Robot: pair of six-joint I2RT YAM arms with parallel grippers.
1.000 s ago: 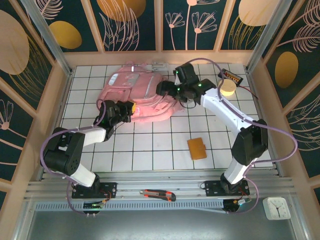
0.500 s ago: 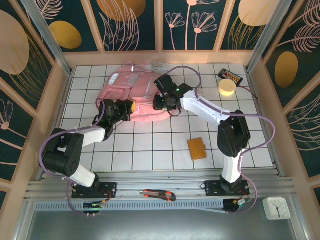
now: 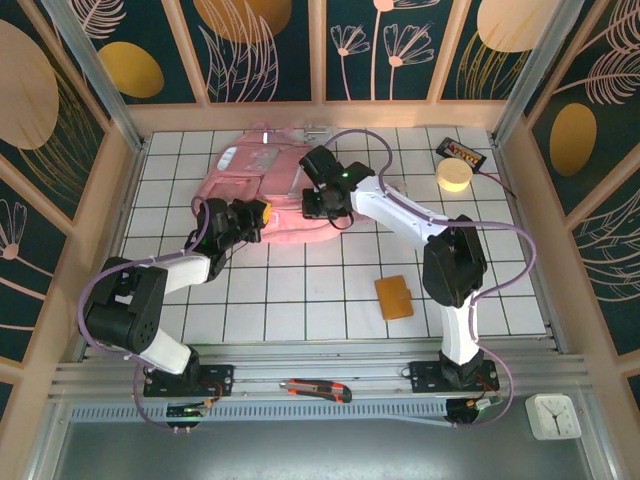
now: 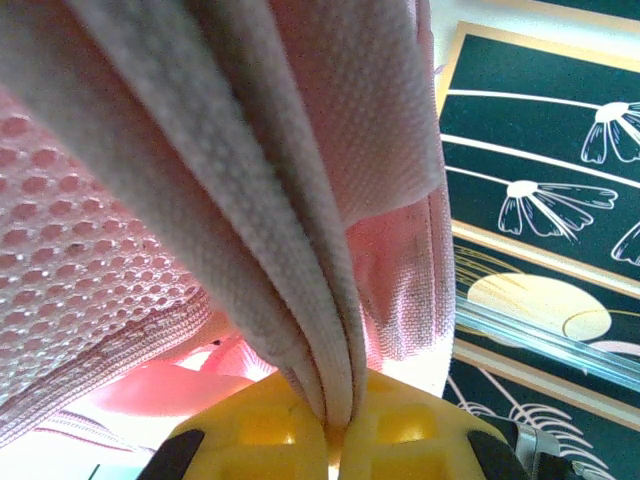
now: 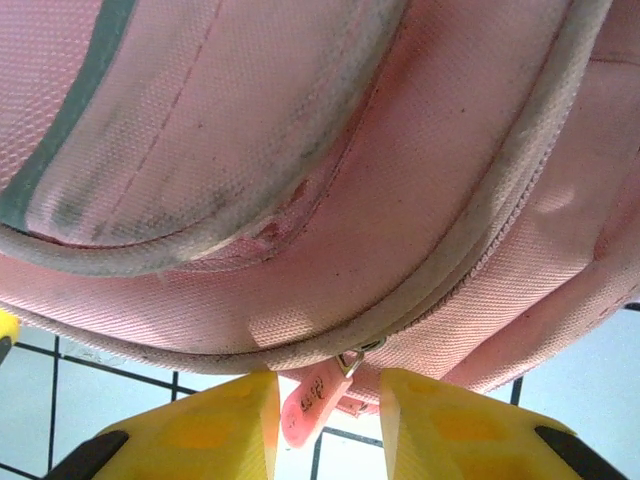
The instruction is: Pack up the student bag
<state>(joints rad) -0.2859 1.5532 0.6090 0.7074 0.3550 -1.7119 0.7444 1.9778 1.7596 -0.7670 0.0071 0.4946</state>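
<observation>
Nearest of all, well short of the large soft pink fabric backpack [image 3: 262,190], a red-and-black utility knife [image 3: 315,390] lies on the grey metal rail [image 3: 370,372]. A small white square clock [image 3: 553,416] sits off to the knife's right. The white tiled surface [image 3: 300,290] begins beyond the rail. On it a flat orange-brown wallet [image 3: 394,296] lies nearer than the backpack and to its right, well apart from it.

The left hand [image 3: 257,213] is at the backpack's near left edge. In its wrist view the yellow fingers of the left hand [image 4: 335,428] are pinched tight on a grey-edged fold [image 4: 290,300] of the backpack's fabric. The right hand [image 3: 318,207] is at the backpack's near right edge. Its wrist view shows the right hand [image 5: 330,405] narrow but not closed. A pink zipper tab [image 5: 312,398] hangs in the gap between the jaws, unclamped.

The backpack lies flat toward the far side, left of centre. To its right sit a pale yellow roll of tape [image 3: 454,176] and, just beyond that, a small black box [image 3: 461,152]. Dark teal wall panels [image 3: 400,45] with gold and pink plant motifs stand in light wooden frames behind it.
</observation>
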